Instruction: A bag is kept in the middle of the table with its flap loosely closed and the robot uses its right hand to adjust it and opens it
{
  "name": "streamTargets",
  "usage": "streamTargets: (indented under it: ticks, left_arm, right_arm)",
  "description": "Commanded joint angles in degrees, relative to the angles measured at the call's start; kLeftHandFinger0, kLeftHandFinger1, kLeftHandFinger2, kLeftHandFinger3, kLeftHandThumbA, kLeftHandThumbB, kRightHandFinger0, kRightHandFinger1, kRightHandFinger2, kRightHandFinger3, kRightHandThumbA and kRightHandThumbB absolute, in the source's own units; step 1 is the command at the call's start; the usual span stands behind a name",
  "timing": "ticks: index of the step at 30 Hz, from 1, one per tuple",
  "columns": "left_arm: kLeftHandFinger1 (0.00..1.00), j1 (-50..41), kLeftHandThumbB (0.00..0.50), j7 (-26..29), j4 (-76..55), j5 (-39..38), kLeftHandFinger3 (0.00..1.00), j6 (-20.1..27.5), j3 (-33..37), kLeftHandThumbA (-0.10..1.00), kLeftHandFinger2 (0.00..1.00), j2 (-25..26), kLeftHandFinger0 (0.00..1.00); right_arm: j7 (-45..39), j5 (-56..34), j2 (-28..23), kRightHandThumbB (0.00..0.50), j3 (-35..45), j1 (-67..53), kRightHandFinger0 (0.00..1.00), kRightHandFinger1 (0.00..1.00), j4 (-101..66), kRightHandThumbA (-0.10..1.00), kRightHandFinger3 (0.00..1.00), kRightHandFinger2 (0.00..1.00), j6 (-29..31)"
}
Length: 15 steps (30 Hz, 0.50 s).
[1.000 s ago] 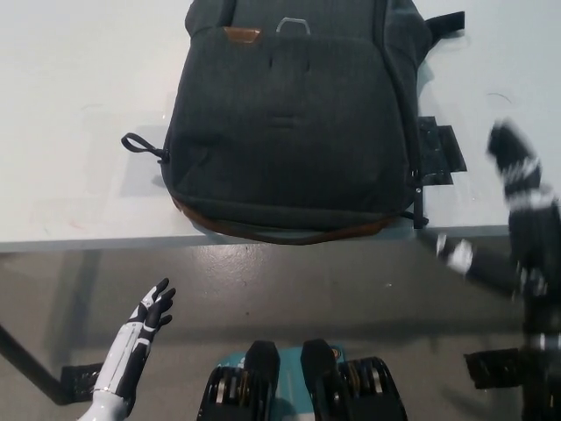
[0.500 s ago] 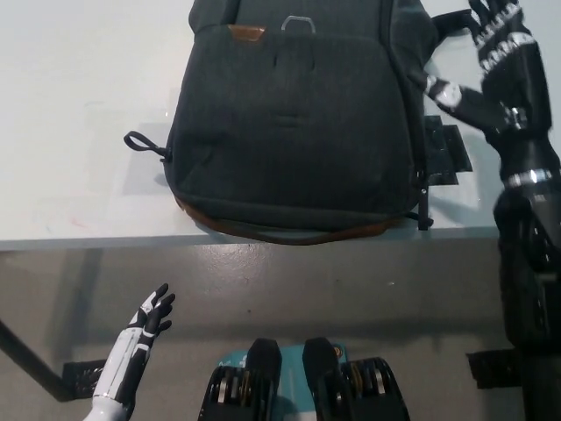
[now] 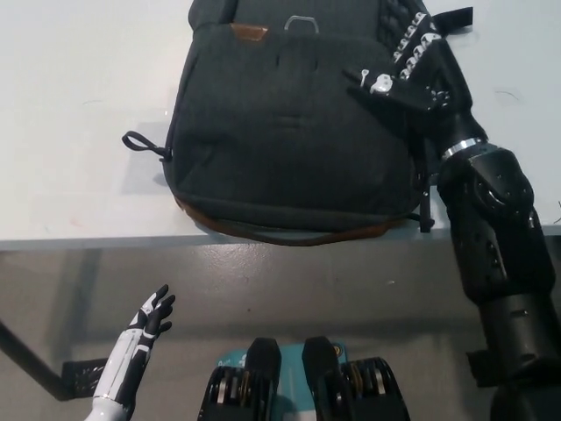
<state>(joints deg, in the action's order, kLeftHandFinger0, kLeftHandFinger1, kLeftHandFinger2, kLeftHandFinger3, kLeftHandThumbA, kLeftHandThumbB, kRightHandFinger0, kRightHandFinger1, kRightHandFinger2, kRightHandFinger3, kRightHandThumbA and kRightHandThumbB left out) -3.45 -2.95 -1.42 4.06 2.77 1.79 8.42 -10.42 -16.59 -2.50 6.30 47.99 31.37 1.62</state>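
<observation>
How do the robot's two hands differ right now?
The right hand is black and lies over the upper right part of the dark bag on the table; the left hand is white with dark fingers and hangs low, below the table edge, touching nothing. Both have their fingers spread open, holding nothing.

left hand (image 3: 151, 317): white forearm shell, black fingers with white segments, lower left.
right hand (image 3: 412, 74): black, silver knuckle studs; bulky arm, silver wrist ring.
</observation>
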Motion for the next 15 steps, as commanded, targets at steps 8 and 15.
streamTargets:
  ticks: [8, 15]
  left_arm:
    - [1.00, 0.00, 0.020, -0.23, -0.66, 0.15, 1.00, 1.62, -0.14, 1.00, 1.00, 0.37, 1.00]
    - [1.00, 0.39, 0.014, -0.46, -1.15, -0.07, 1.00, 1.18, -0.14, 1.00, 1.00, 0.39, 1.00]
  right_arm:
    - [-8.39, -4.30, 0.82, 0.395, -1.84, -4.42, 1.00, 1.00, -3.42, 1.00, 1.00, 1.00, -2.47]
    - [-8.58, -5.26, 0.91, 0.393, -2.65, -9.83, 1.00, 1.00, -9.68, 1.00, 1.00, 1.00, -4.55]
